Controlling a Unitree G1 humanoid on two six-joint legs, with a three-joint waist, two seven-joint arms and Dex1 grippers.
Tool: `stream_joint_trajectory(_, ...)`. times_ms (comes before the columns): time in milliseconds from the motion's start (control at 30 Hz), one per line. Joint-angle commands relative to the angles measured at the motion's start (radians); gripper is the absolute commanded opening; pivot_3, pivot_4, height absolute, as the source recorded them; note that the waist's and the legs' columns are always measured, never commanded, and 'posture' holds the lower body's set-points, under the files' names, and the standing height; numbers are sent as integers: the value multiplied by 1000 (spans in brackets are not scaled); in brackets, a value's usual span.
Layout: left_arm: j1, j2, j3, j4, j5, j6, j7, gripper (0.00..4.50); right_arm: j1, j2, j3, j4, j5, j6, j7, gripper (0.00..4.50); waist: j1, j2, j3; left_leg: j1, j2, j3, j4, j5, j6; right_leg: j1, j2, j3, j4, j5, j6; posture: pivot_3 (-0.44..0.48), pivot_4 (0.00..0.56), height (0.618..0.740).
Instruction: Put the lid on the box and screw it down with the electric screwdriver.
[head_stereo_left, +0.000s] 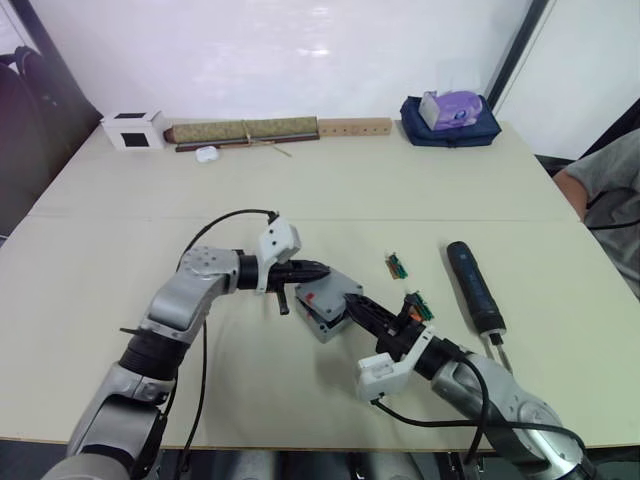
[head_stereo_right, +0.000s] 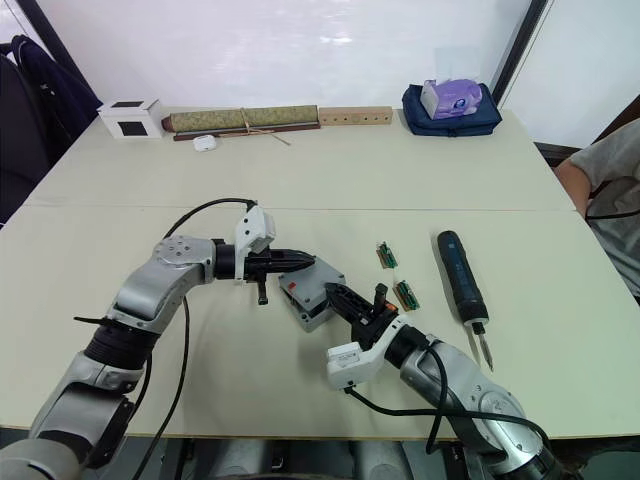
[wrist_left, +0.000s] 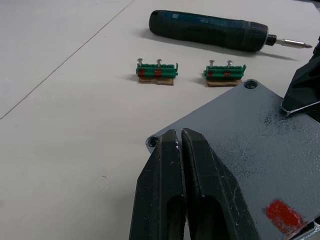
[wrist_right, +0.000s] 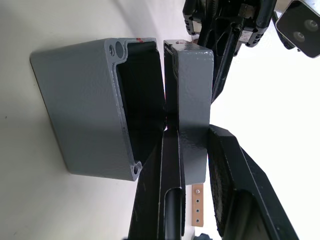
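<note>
The grey box (wrist_right: 80, 110) stands upright at mid-table, its open mouth facing up to the lid (wrist_right: 187, 90), which lies slightly tilted right over it. My right gripper (head_stereo_left: 352, 306) is shut on the lid, one finger in the narrow gap between the two halves and the other on the lid's outer face. My left gripper (head_stereo_left: 320, 270) is shut with nothing in it, and its tips rest at the lid's outer face (wrist_left: 240, 135) near a corner hole. A red mark shows on the pair's upward side. The black electric screwdriver (head_stereo_left: 473, 285) lies on the table to the right of the box.
Two small green strips (head_stereo_left: 397, 265) (head_stereo_left: 418, 305) lie between the box and the screwdriver. Along the far edge are a white cube (head_stereo_left: 133, 129), a long roll (head_stereo_left: 245, 131), a wooden strip (head_stereo_left: 355, 127) and a blue bag (head_stereo_left: 450, 125). A person (head_stereo_left: 605, 195) sits at the right.
</note>
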Motion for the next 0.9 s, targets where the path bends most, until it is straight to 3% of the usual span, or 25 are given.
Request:
stream_joint_trajectory(33,16,8,-49,-7,40,-44,-26,0,13,6,5,-24,27,-28,12,1137,0,0,0,1,0,0,0,0,0,1,0,0,0,0,0,0,150,740)
stream_joint_trajectory(67,20,8,-54,-5,46,-55,-30,0,18,7,1,-27,30,-32,11,1330,1,0,0,2,0,0,0,0,0,2,0,0,0,0,0,0,150,740)
stream_joint_trajectory(167,31,0,-59,9,55,-82,-33,0,35,2,-15,-42,38,-54,2,2531,0,0,0,3,0,0,0,0,0,3,0,0,0,0,0,0,150,740)
stream_joint_trajectory(300,44,4,-75,29,80,-123,-45,0,52,-4,-34,-61,56,-77,1,2531,-1,0,0,11,0,1,-2,-1,1,11,0,0,-1,-1,-1,0,150,740)
stream_joint_trajectory(900,106,24,-96,-8,90,-143,-61,0,166,8,-158,-107,168,-84,24,2531,-1,2,-8,14,1,0,-2,-1,2,13,0,0,-1,-1,-1,0,150,740)
